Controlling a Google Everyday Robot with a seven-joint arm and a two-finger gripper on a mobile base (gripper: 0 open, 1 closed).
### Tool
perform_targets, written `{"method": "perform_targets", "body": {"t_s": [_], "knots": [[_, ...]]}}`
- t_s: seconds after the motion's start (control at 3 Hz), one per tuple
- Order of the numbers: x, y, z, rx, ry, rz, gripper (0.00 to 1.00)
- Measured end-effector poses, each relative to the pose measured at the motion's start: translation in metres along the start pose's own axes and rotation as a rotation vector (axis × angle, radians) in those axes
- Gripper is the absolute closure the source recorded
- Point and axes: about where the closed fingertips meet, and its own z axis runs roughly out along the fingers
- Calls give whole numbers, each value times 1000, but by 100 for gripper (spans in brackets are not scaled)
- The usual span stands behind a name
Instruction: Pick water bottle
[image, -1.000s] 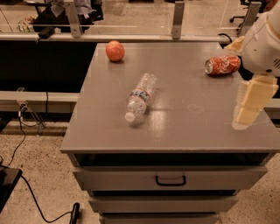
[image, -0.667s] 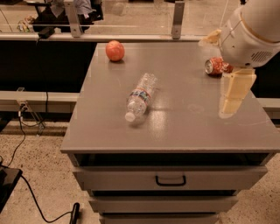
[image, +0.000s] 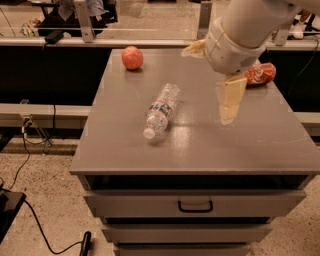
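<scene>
The water bottle (image: 161, 110) lies on its side near the middle of the grey tabletop (image: 125, 150), with its white cap pointing to the front left. It is clear and crinkled, with a blue-red-white label band. My gripper (image: 206, 84) hangs above the table to the right of the bottle, a short way from it and not touching it. One cream finger (image: 229, 100) points down at the front and the other (image: 193, 48) sticks out at the back left. The gripper is open and empty.
A crushed red soda can (image: 260, 73) lies at the back right, partly behind my arm. A red-orange apple (image: 132, 57) sits at the back left. Drawers with a dark handle (image: 195, 206) are below the top. Cables lie on the floor at the left.
My arm has moved left from the table's right edge toward the middle, closer to the bottle, and now covers part of the can. The bottle, can and apple have not moved.
</scene>
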Motion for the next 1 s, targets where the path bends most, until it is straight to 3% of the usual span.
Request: {"method": "perform_targets", "body": {"t_s": [0.67, 1.0], "knots": [[-26, -23, 57, -63, -86, -125, 0], [-43, -21, 77, -81, -133, -153, 0]]}}
